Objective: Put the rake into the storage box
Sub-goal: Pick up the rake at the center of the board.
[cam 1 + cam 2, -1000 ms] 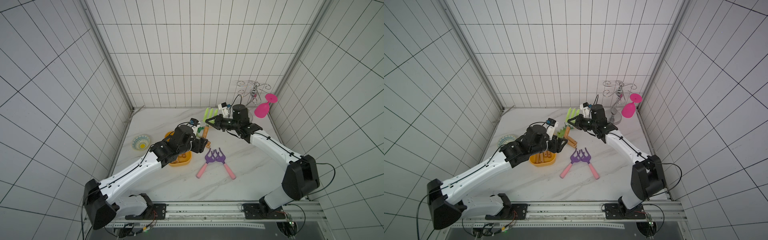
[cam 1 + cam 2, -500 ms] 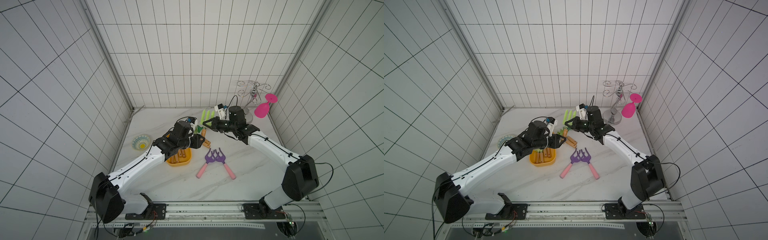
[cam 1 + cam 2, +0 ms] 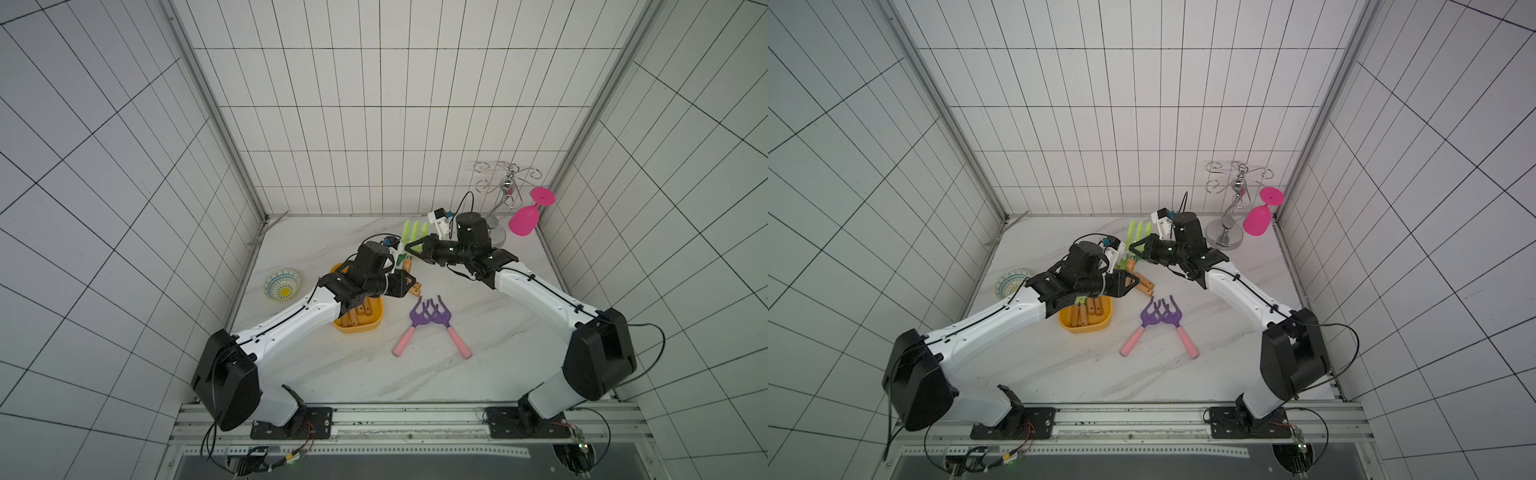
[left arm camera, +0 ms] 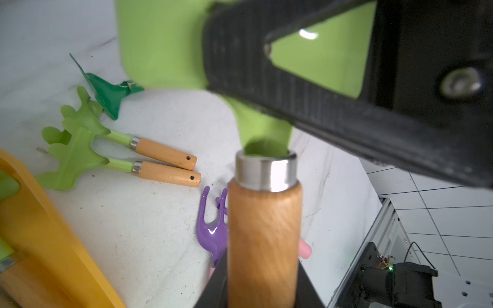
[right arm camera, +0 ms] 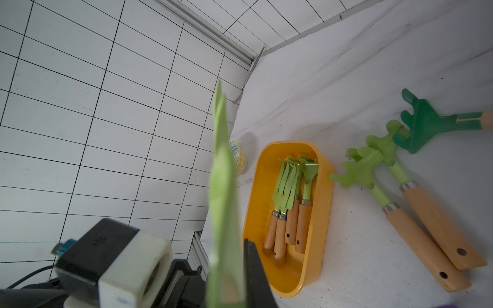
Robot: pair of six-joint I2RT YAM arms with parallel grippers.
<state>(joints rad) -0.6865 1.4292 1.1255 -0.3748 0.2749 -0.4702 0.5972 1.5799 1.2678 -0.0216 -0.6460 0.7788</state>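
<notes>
Rake (image 4: pixel 264 234) hangs in the air toward the tabletop's (image 3: pixel 353 374) far edge, beyond the storage box (image 3: pixel 358 331), left gripper (image 3: pixel 1133 279) clamped on its wooden handle, right gripper (image 3: pixel 413 250) clamped on its green head. Pull before one releases and you may wrench it loose.
</notes>
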